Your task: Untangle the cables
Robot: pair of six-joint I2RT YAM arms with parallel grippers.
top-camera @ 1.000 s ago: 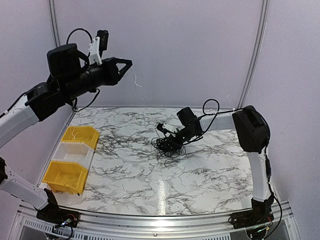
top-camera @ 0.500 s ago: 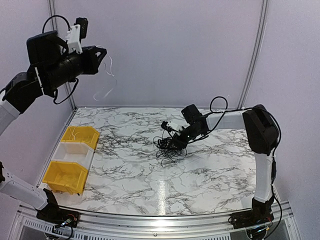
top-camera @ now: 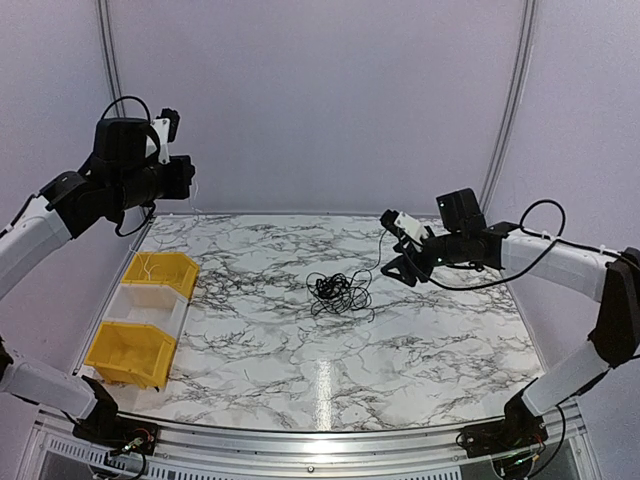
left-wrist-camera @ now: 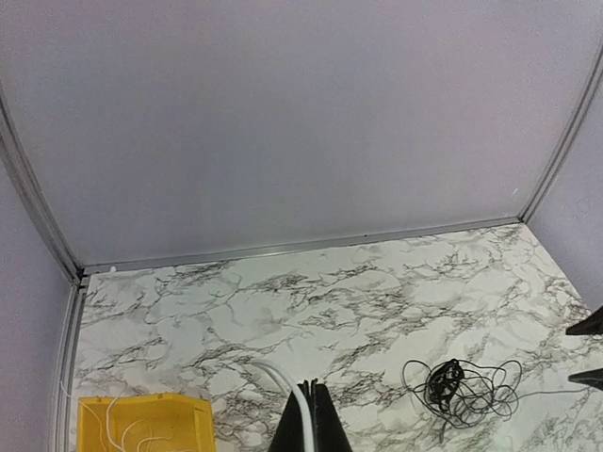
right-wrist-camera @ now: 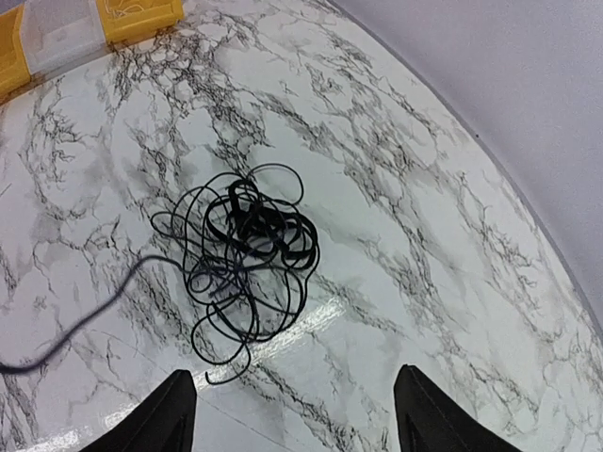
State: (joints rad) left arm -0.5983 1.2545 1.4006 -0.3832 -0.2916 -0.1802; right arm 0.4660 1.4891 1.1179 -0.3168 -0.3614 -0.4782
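The cables (top-camera: 340, 292) lie as a small black wiry bunch on the marble table (top-camera: 260, 350), also seen in the left wrist view (left-wrist-camera: 462, 386) and the right wrist view (right-wrist-camera: 247, 235). My right gripper (top-camera: 392, 262) hovers to the right of the bunch, open, with nothing between its fingers (right-wrist-camera: 292, 377). One loose strand (right-wrist-camera: 85, 320) runs from the bunch past the outside of its left finger. My left gripper (top-camera: 187, 178) is raised over the table's far left corner, shut on a thin white cable (left-wrist-camera: 283, 381) that runs between its jaws (left-wrist-camera: 313, 388).
A yellow bin (top-camera: 160, 272) holding thin white wires, a white bin (top-camera: 148, 305) and a second yellow bin (top-camera: 130, 352) line the table's left edge. Walls close the back and sides. The right gripper's fingertips (left-wrist-camera: 584, 353) show at the left wrist view's right edge.
My right gripper has let go of the black bunch, pulled back to the right and opened. My left arm has swung left and down, still shut on the white cable.
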